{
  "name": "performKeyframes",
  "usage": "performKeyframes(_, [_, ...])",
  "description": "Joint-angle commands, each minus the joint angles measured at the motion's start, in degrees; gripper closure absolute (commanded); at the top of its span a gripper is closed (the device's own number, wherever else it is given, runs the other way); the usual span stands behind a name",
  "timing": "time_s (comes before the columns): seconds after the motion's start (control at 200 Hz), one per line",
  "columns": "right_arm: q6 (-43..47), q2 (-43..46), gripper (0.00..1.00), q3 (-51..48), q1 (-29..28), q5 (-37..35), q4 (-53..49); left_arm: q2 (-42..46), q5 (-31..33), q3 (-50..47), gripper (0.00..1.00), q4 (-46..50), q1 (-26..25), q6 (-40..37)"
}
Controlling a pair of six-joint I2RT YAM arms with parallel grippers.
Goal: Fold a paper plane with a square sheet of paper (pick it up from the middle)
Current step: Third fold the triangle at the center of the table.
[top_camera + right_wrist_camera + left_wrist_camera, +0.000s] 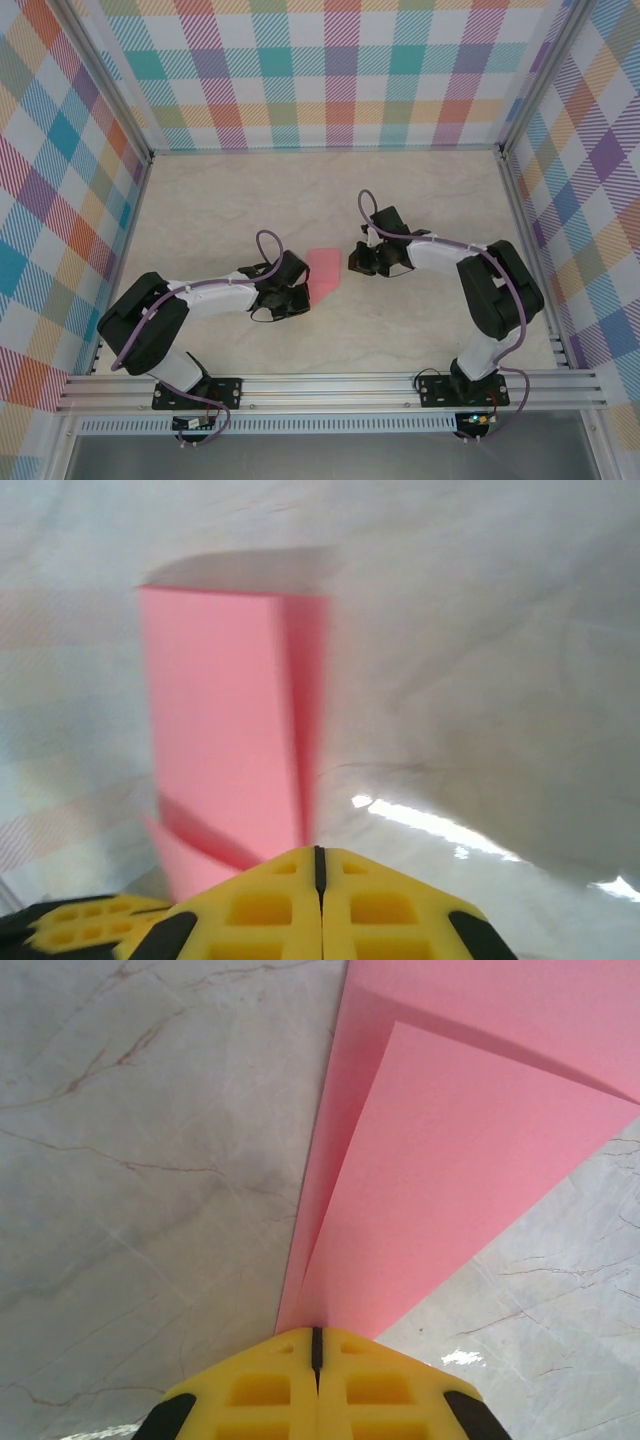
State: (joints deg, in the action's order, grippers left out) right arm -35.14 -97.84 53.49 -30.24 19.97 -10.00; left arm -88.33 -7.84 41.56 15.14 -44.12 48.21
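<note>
I'm reading the sheet of paper as already part-folded. It is salmon-pink, matte and thin, and it lies on the pale marbled table between the 2 arms. The left wrist camera shows at least 2 layers, with a crisp diagonal crease near the top and long straight edges tapering to a narrow tip.

That tip meets the left gripper right at the seam of its yellow fingers. The jaws are clenched tight, but I cannot tell whether a sliver of paper is nipped between them or only touched. The right gripper is clenched too, with the sheet just beyond its tips (that view is blurred, so contact is unclear).

My judgement on handling: it is feather-light and limp across a single layer, stiffer along the creases. It will likely slide on this smooth tabletop if nudged, and it dents or tears easily under a hard pinch. I'd take hold along the centre fold, where the layers stack, rather than at a flimsy corner — a gentle squeeze should do.
</note>
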Motion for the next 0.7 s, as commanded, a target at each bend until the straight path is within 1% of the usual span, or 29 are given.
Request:
performKeyframes(0.0, [-0.11,0.77,0.94,0.05,-4.42,1.43,-0.90,-2.93,3.47,-1.49,1.00,8.34,0.20,-0.74])
performKeyframes(0.125, [-1.46,-2.67,0.95,1.89,-8.31,2.80,0.28,-2.31,3.66,-1.39,1.00,8.56,0.18,-0.73])
performKeyframes(0.255, [-1.92,-6.22,0.95,3.94,-10.04,3.76,1.19,-2.02,3.54,-1.29,1.00,8.36,0.19,-0.84])
performKeyframes(0.36, [-2.18,-8.17,0.95,4.92,-10.15,3.02,0.60,-1.98,3.06,-0.81,1.00,8.11,0.19,-1.46])
performKeyframes(0.57, [-3.76,-9.57,0.96,5.65,-10.19,-1.25,-2.49,-0.43,1.89,1.04,0.99,7.50,0.20,-3.15])
performKeyframes(0.695, [-4.33,-9.77,0.96,5.74,-10.19,-2.89,-4.11,2.54,0.21,2.34,0.95,3.88,0.26,-3.91])
